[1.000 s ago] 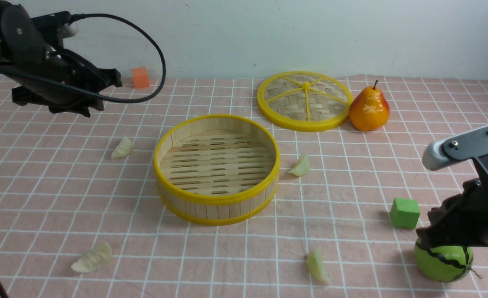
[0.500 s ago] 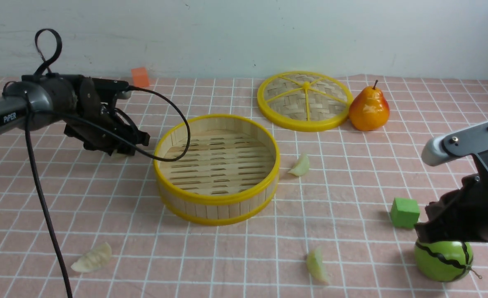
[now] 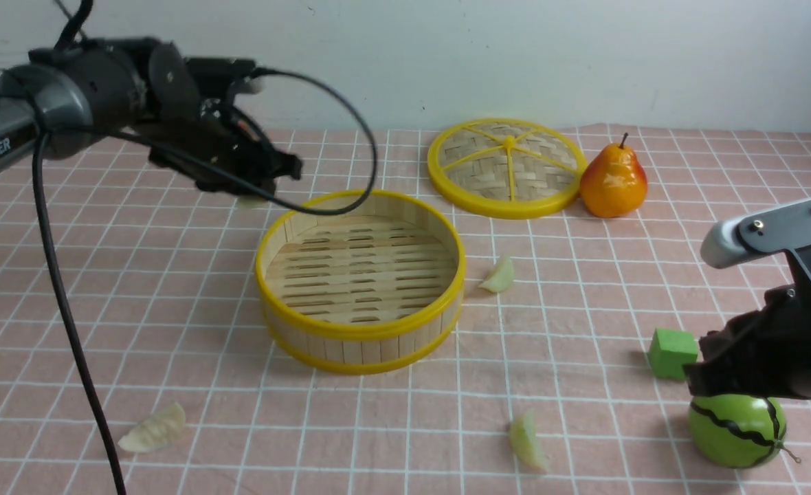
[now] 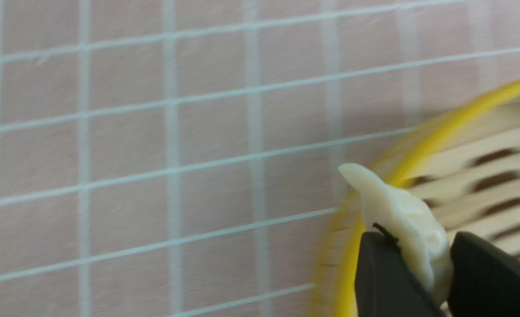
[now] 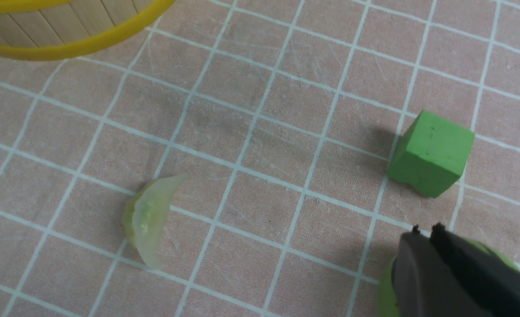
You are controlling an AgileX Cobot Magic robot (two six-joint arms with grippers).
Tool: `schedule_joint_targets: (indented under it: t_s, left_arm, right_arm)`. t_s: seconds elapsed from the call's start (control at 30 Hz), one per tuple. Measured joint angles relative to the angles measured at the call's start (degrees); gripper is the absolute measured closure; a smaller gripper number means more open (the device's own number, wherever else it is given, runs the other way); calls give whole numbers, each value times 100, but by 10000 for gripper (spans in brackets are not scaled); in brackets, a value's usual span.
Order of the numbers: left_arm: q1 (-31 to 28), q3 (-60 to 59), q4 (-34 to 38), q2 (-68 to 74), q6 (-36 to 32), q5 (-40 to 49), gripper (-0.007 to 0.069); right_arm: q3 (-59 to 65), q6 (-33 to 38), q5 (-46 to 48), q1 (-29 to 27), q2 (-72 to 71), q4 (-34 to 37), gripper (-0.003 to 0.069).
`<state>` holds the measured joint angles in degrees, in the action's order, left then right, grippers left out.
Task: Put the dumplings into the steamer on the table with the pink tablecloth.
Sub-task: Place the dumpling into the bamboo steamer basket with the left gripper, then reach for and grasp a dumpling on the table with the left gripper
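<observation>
- Right, the pink tablecloth (image 3: 584, 323) spreads under everything, a soft cloth gridded with thin white lines.
- The steamer (image 3: 361, 344) is my landmark: a round, shallow basket of upright bamboo strips with glossy yellow rims and a slotted slat floor.
- Behind it to the right lies the lid (image 3: 505, 168), a flat woven disc with yellow spokes.
- The left gripper (image 4: 412, 246) hangs over the steamer's far-left rim. Its black fingers are clamped on the held dumpling (image 4: 401, 211), a smooth cream crescent with a pointed tip.
- The right gripper (image 5: 426, 229), well right of the steamer and nearer me, has its fingertips pressed together above the melon (image 3: 735, 430), a green ball with dark wavy stripes.
- The pear (image 3: 613, 182), glossy orange-red, stands behind the steamer, further right than the lid.
- The green cube (image 3: 672, 352), matte, sits right of the steamer.
- On the cloth:
  - the pale dumpling (image 3: 500, 275) lies just right of the steamer
  - the greenish dumpling (image 3: 528, 440), translucent, lies in front of the steamer to the right
  - the pleated dumpling (image 3: 152, 427), cream, lies in front of the steamer to the left
</observation>
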<state>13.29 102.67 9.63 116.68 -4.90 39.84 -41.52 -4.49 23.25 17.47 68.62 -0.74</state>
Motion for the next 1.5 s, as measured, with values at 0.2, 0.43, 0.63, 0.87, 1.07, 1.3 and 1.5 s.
schedule_joint_targets:
  t_s: [0.2, 0.43, 0.63, 0.87, 1.07, 1.3, 1.5]
  left_arm:
    - [543, 15, 131, 351, 72, 5, 449]
    - [528, -1, -55, 886, 279, 43, 289]
    - [528, 312, -518, -86, 969, 1905, 126]
    - [528, -1458, -1269, -1854, 1056, 2651, 174]
    - [528, -3863, -1673, -2117, 595, 780, 202]
    - [528, -4564, -2307, -1719, 689, 55, 206]
    - [510, -4558, -2968, -1465, 1504, -172, 330]
  right_arm:
    - [0, 0, -23, 0, 0, 74, 617]
    - [0, 0, -78, 0, 0, 446, 609]
    - [0, 0, -85, 0, 0, 513, 609]
    - [0, 0, -15, 0, 0, 595, 606]
    - [0, 0, 76, 0, 0, 806, 600]
    - [0, 0, 189, 0, 0, 919, 594]
    - [0, 0, 195, 0, 0, 919, 595]
